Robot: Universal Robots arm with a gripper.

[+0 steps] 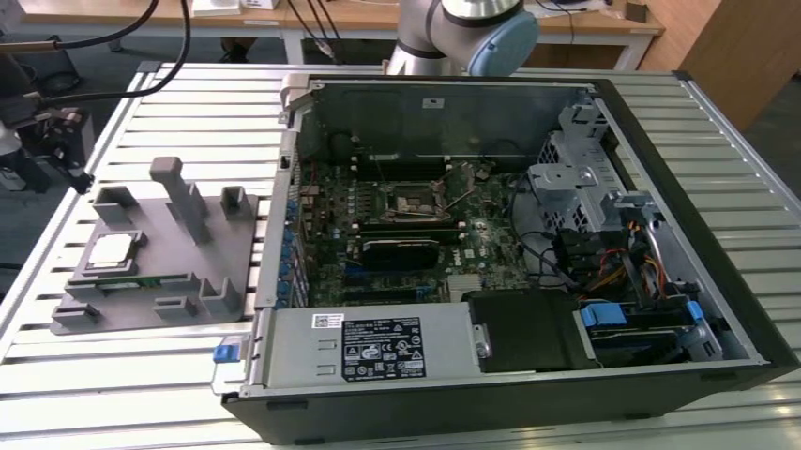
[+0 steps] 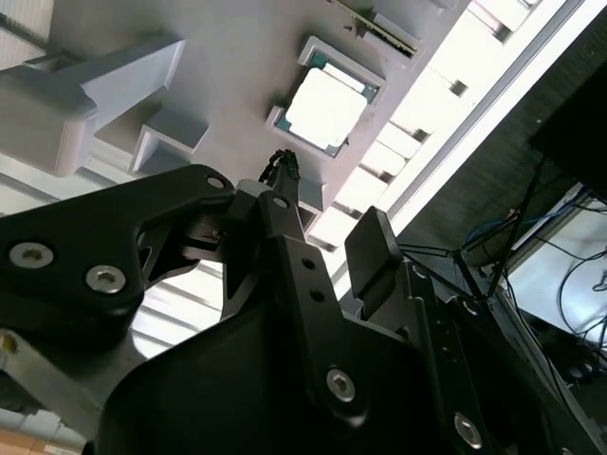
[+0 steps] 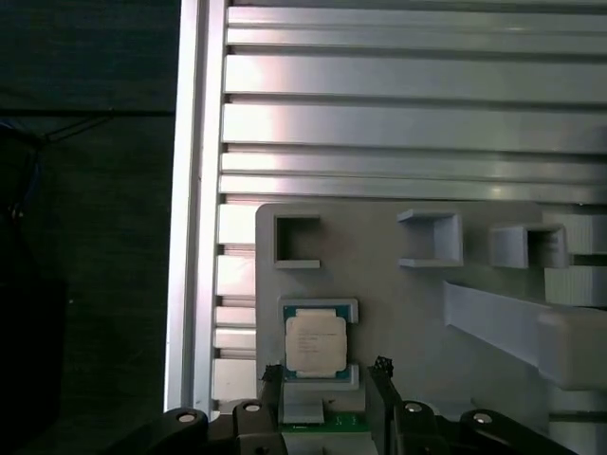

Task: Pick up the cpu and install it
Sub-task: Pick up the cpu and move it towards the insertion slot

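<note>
**Hand** (image 2: 325, 201): open and empty in the second wrist view. The two black fingers (image 2: 285, 246) are spread, with nothing held between them and nothing touched.

**Cpu** (image 1: 113, 249): found at the exterior view's left, a little below mid-height of the frame. It is seated flat, metal top up, in a shallow nest on the grey tray (image 1: 175, 258). The tray is laid on the slatted tabletop (image 1: 126, 384), just beside the open case (image 1: 438, 417), which takes up the centre and the exterior view's right. The socket (image 1: 414, 202) near the frame's centre appears unfilled, so the cpu is judged not yet picked up.

**Handling (judged):**
- The cpu is expected to be light, thin and stiff.
- The smooth metal top is likely slippery and gives no purchase from above.
- The underside and thin rim are taken to be fragile, so the squeeze should be kept light and twisting avoided.
- In the first wrist view, low walls of the nest are seen against two opposite edges, and the other two edges are left free.
- Hold is best taken on the free edges, pinched from the sides.

**Cpu relative to hand:**
- In the first wrist view the cpu (image 3: 316, 343) is seen beyond the fingertips, roughly in line with the gap between them and clearly apart from them.
- The gap looks wider than the chip.
- The free edges appear to face the fingers.
- The hand is well above the tray.

A green memory stick (image 3: 327, 422) is lodged in the tray just beside the nest and could be caught by a finger.
</note>
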